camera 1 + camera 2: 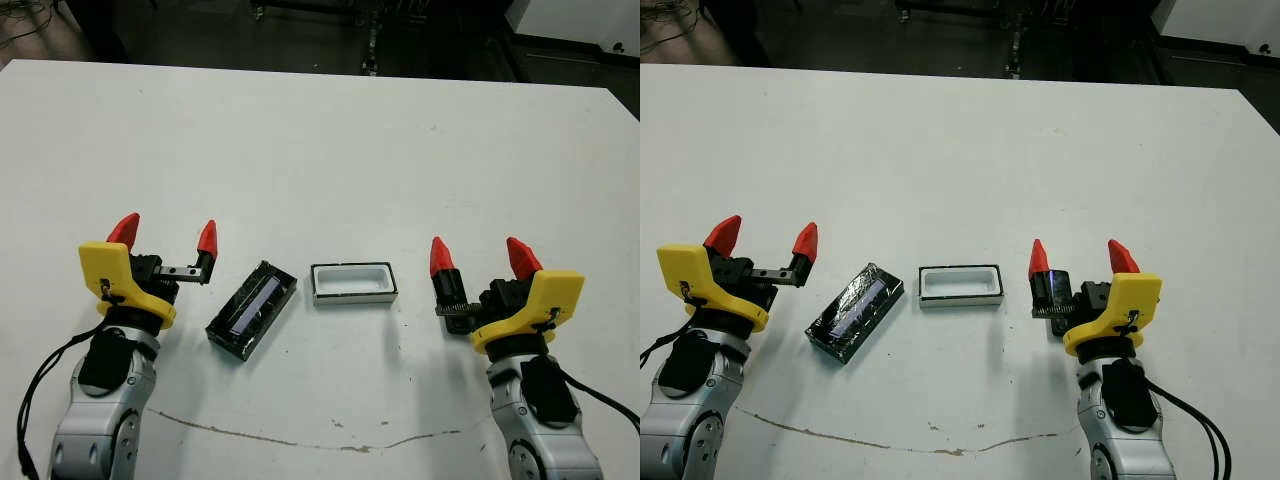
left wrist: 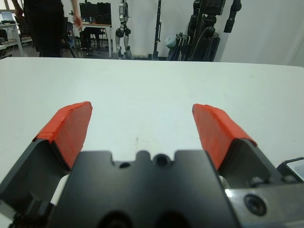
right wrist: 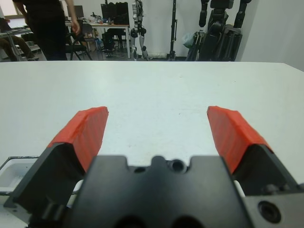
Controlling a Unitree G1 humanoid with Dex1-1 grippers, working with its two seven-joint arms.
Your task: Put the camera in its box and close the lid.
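The box (image 1: 353, 283), a shallow tray with a white inside and a thin dark rim, lies open at the table's middle front. Its inside shows only white. Just left of it, apart from it and turned at an angle, lies the black lid (image 1: 252, 308) with a glossy bluish strip along its middle. The black camera shows partly, behind the left finger of my right gripper. My left gripper (image 1: 166, 233) stands open left of the lid, holding nothing. My right gripper (image 1: 480, 255) stands open right of the box, also holding nothing. A corner of the box (image 3: 9, 173) shows in the right wrist view.
A thin dark crack line (image 1: 250, 435) runs across the white table (image 1: 320, 150) near its front edge. Beyond the far edge, a person (image 2: 47, 23) stands among chairs and equipment stands (image 3: 223, 28).
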